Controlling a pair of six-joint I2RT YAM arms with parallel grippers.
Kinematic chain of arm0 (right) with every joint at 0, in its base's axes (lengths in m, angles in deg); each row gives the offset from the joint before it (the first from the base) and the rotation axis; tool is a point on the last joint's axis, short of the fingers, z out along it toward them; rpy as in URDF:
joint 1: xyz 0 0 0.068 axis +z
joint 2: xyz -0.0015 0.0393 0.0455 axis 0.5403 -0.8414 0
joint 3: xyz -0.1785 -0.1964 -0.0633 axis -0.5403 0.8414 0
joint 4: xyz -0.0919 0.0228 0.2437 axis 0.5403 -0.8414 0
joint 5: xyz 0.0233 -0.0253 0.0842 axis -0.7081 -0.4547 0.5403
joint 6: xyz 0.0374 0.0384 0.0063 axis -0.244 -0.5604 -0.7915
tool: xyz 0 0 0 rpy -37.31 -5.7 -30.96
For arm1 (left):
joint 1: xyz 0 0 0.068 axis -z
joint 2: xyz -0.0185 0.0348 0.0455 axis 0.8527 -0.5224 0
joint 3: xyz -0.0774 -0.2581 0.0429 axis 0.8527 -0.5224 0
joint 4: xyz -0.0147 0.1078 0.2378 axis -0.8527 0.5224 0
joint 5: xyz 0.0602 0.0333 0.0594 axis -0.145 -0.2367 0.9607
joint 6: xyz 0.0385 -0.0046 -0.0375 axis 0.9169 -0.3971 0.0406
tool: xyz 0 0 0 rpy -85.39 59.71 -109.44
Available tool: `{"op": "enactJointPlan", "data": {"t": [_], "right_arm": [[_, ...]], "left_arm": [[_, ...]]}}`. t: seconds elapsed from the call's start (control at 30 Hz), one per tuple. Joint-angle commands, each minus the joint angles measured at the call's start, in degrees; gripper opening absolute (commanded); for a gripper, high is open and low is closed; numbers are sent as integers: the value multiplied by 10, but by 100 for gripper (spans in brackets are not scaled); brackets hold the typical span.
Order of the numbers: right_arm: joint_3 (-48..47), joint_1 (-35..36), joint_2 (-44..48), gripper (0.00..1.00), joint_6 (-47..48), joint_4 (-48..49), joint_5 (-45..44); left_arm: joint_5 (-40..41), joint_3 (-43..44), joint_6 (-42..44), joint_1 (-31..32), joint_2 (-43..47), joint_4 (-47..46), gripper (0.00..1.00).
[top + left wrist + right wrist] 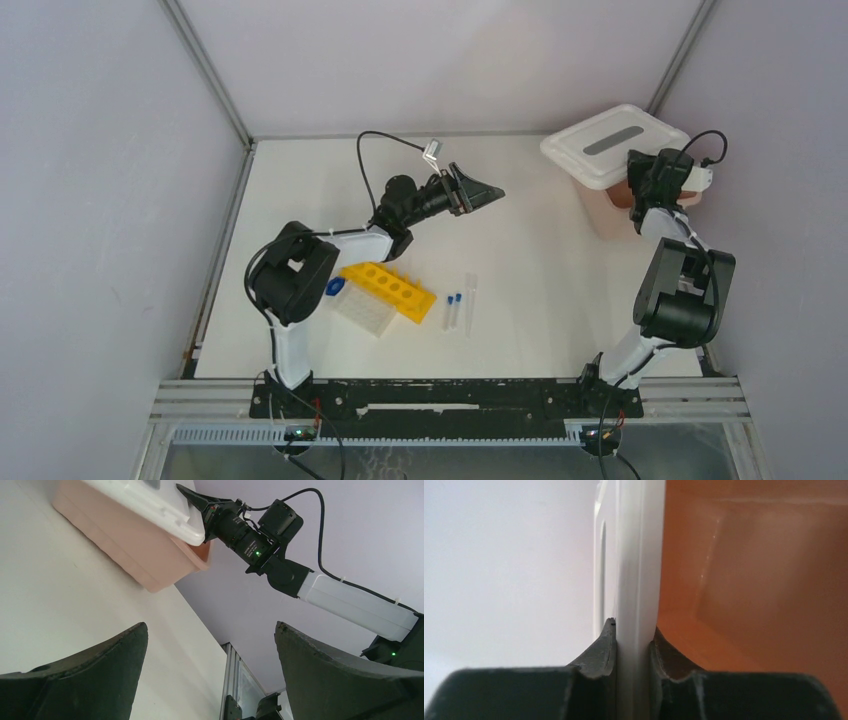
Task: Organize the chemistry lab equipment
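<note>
The yellow tube rack (391,290) lies at the near left, over the clear gridded well plate (361,313). A blue cap (336,286) shows at the rack's left end. Two small blue-capped vials (453,310) and a thin clear tube (470,303) lie on the table right of the rack. No round glassware shows. My left gripper (482,192) (210,630) is open and empty above the table's middle. My right gripper (638,163) (634,630) is shut on the edge of the box's white lid (612,143) (639,555), which is lifted on that side.
The pink box (618,208) (135,555) stands at the far right corner; its inside (749,580) looks bare in the right wrist view. The left wrist view shows the lid (155,507) held by the right arm (250,535). Walls close the left, back and right sides.
</note>
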Motion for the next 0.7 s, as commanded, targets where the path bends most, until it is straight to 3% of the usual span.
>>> {"op": "enactJointPlan", "data": {"t": [0.0, 0.2, 0.67], "right_arm": [[31, 4, -4, 9, 56, -63, -6], [41, 9, 25, 0, 63, -58, -7], [110, 41, 104, 0, 35, 119, 114]], "left_arm": [[-7, 20, -3, -5, 19, -28, 100], [-5, 11, -1, -8, 26, -26, 100], [-31, 39, -28, -6, 38, -9, 100]]}}
